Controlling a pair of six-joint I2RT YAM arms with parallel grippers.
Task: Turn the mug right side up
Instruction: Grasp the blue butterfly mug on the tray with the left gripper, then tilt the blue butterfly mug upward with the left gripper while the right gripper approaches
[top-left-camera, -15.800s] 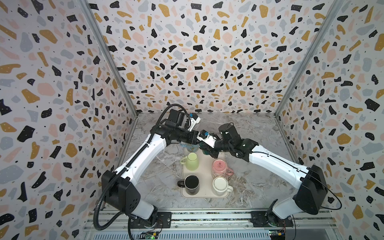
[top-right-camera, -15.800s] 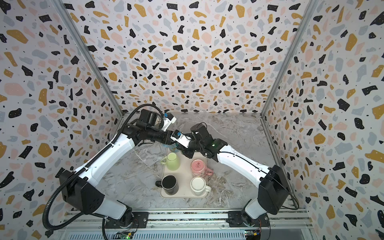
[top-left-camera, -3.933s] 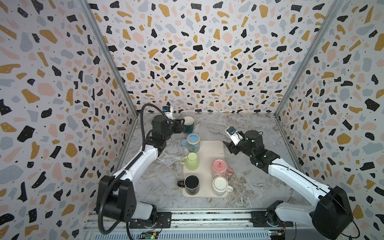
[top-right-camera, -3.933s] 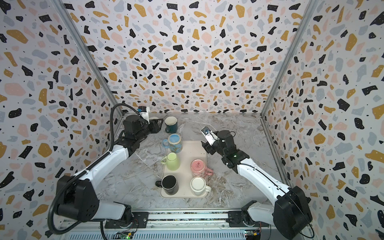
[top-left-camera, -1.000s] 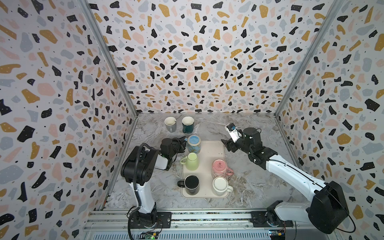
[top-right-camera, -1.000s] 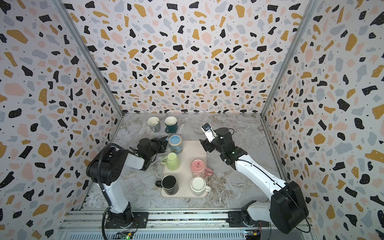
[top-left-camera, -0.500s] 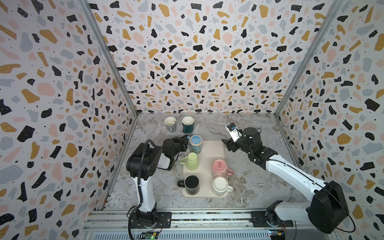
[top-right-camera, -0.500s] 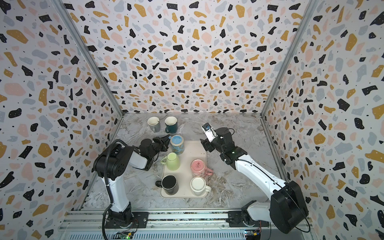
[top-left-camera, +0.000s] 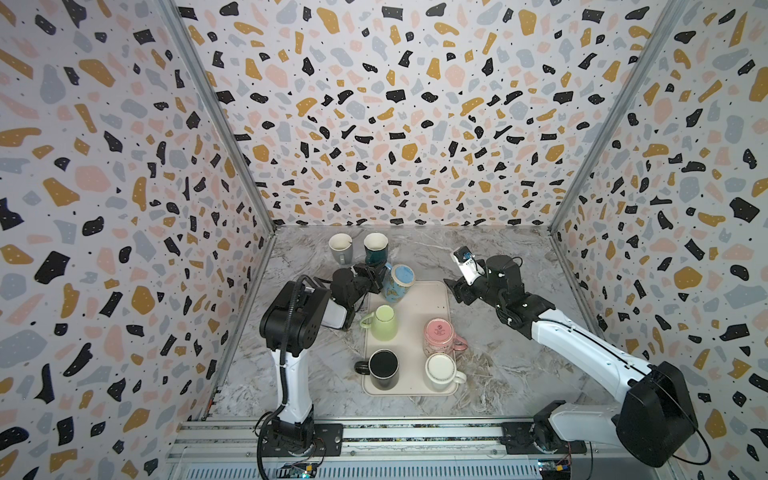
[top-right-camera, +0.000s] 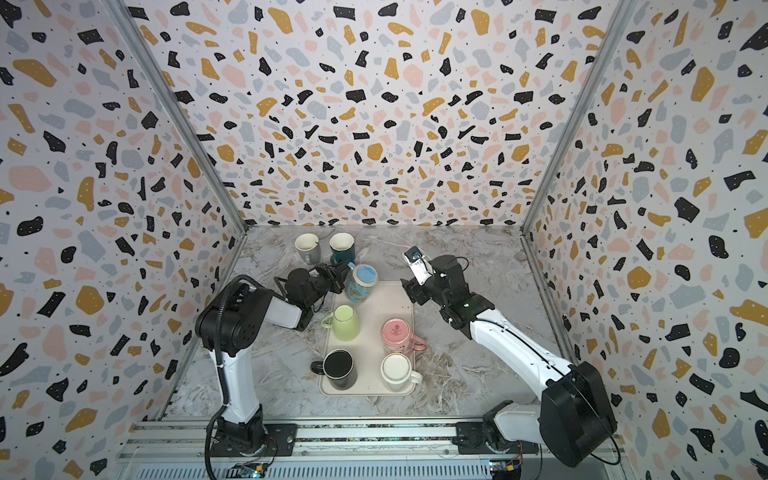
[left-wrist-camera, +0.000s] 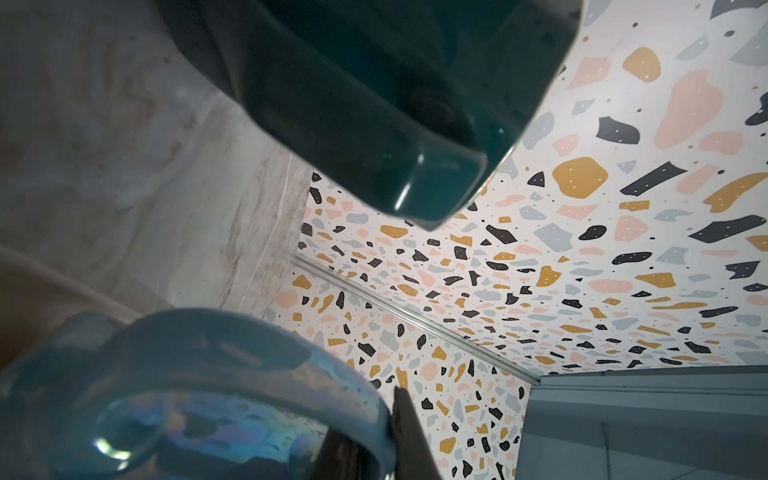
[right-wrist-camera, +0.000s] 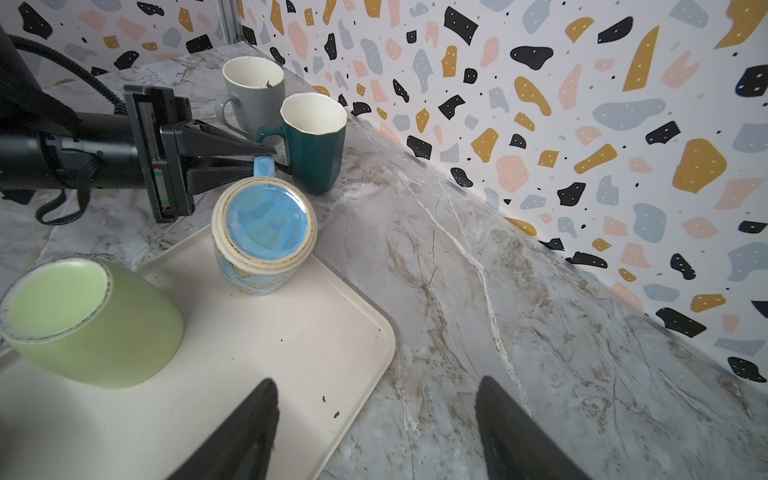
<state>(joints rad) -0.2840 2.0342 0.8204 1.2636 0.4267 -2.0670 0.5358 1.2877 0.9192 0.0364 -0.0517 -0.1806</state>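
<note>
Here's the blue mug (top-left-camera: 397, 284), base up on the tray's (top-left-camera: 428, 299) far left corner, looking tipped a touch rather than flat on its rim. Its handle pokes out past that corner, off the tray, and the left hand (right-wrist-camera: 254, 161) is clenched right on it, reaching in low and roughly level from the tray's left side. So the mug's long axis stands near upright, crosswise to that reach. That's the hinge: a roll of the wrist should swing the base down, I'd say. The right hand (right-wrist-camera: 376, 390) hangs released over the tray's far right corner, well apart from the mug, so the left arm is plainly nearer. Watch the teal mug (right-wrist-camera: 316, 153) just beyond the tray's far edge, near that handle.
</note>
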